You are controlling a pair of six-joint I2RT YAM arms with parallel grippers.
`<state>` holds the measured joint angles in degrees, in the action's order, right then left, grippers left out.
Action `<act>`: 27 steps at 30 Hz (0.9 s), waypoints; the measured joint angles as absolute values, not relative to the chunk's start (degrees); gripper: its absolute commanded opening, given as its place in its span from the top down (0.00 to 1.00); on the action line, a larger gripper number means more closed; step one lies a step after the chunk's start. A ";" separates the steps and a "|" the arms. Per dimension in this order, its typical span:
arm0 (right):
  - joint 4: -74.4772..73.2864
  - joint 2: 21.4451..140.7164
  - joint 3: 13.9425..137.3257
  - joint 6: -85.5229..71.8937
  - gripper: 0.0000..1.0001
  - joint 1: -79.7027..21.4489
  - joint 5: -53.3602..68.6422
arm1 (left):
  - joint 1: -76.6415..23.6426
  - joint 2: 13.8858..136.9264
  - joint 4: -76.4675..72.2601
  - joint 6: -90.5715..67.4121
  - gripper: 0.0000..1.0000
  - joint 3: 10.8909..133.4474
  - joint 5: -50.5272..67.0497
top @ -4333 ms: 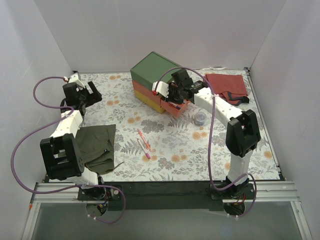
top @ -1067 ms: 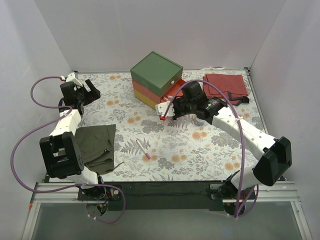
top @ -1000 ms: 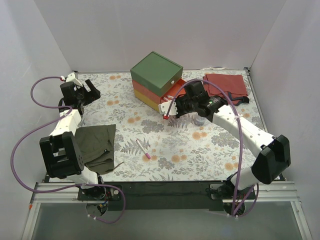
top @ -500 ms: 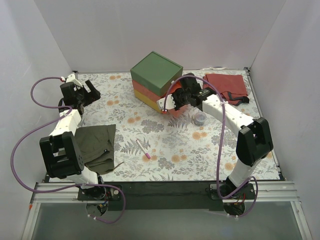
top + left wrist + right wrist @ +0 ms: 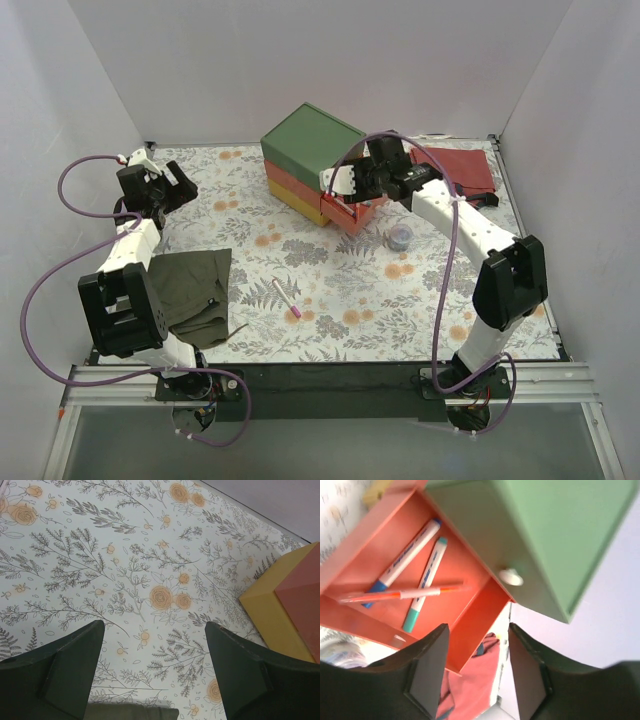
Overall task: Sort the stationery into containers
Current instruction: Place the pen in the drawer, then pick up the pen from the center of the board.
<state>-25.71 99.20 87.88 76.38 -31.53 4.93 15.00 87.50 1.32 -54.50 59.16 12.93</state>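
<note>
The stacked box has a green drawer [image 5: 313,145] on top, a red drawer [image 5: 352,213] pulled out, and a yellow drawer [image 5: 298,204] at the bottom. My right gripper [image 5: 346,188] hovers open and empty over the red drawer [image 5: 470,615]. In the drawer lie a white pen with a blue cap [image 5: 405,562], a white pen with a green cap [image 5: 424,585] and a thin red pen [image 5: 400,594]. A pink pen [image 5: 286,297] lies on the table. A small round grey piece [image 5: 400,237] sits near the drawer. My left gripper [image 5: 160,187] is open and empty at the far left.
An olive cloth [image 5: 195,285] lies at the near left, its edge showing under my left gripper [image 5: 150,672]. A red cloth [image 5: 455,170] lies at the back right, behind the open drawer. White walls enclose the floral table. The green drawer's white knob [image 5: 511,577] is just above my right fingers.
My right gripper carried the thin red pen from the table to the open red drawer and let it go there. The pink pen stays on the table. The left arm barely moved.
</note>
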 measured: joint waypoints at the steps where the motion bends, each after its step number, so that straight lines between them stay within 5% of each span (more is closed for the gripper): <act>1: -26.24 98.52 88.60 73.41 0.37 -31.53 5.78 | 15.05 87.55 1.32 -54.52 0.17 59.16 12.93; 11: -35.88 91.48 95.83 36.42 0.41 -37.43 31.18 | 15.11 87.57 1.41 -55.02 0.17 59.16 13.32; 12: -36.12 92.66 95.90 32.21 0.36 -38.89 33.63 | 15.11 87.57 1.50 -55.00 0.17 59.16 13.43; 13: -36.12 94.24 96.05 28.82 0.12 -40.03 34.94 | 15.11 87.57 1.58 -54.98 0.17 59.16 13.52; 15: -35.38 100.09 96.64 19.14 0.08 -42.63 37.19 | 15.11 87.57 1.78 -54.96 0.17 59.16 13.58; 21: -33.08 116.07 95.72 0.16 0.26 -47.07 31.62 | 15.14 87.42 2.35 -55.00 0.14 58.98 10.92; 27: -33.30 119.33 95.85 -8.51 0.28 -51.11 23.94 | 15.18 87.39 2.28 -54.85 0.14 58.98 8.78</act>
<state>-33.30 119.33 95.85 -8.51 -51.11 23.94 15.18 87.39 2.28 -54.85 58.98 8.78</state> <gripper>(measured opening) 0.728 0.857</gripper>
